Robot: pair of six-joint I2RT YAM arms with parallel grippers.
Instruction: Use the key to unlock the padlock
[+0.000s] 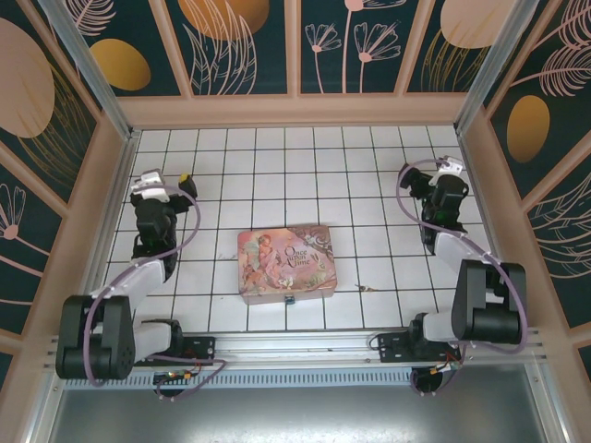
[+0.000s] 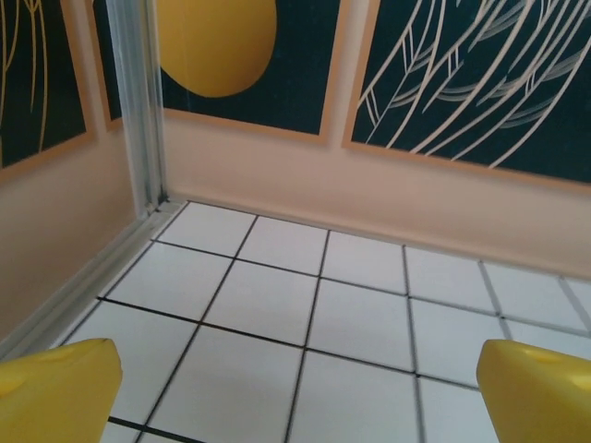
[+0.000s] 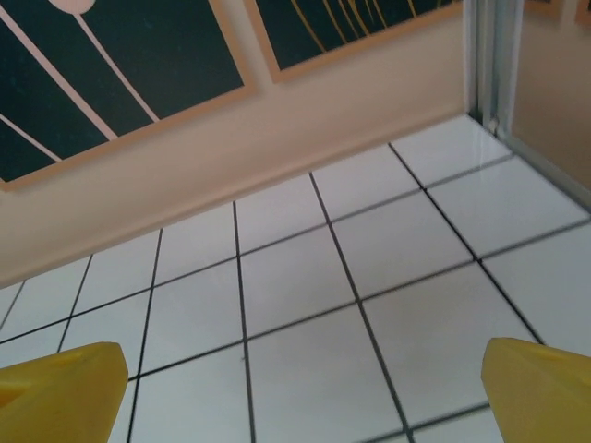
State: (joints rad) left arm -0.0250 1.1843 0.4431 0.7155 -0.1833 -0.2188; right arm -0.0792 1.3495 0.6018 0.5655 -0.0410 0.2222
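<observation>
Both grippers wide open and empty; padlock at the near side of the tin.

Nearest, along the metal rail (image 1: 295,349), the left arm (image 1: 111,323) and right arm (image 1: 485,305), folded back. Just beyond, mid-table, a tiny blue padlock (image 1: 289,297) touching the near wall of the pink tin (image 1: 284,265); too small to tell how fastened. Right of the tin, on the white tiled floor (image 1: 240,166), a small pale speck (image 1: 373,288), possibly the key, hard to tell. Farther out, the left gripper (image 2: 297,392) over bare tiles by the left wall, yellow fingers (image 2: 55,388) spread wide, nothing between. Opposite, the right gripper (image 3: 300,388) by the right wall, fingers (image 3: 540,388) equally wide, well apart from the tin. Farthest, pink skirting (image 2: 369,198) under dark painted panels (image 1: 240,46).
</observation>
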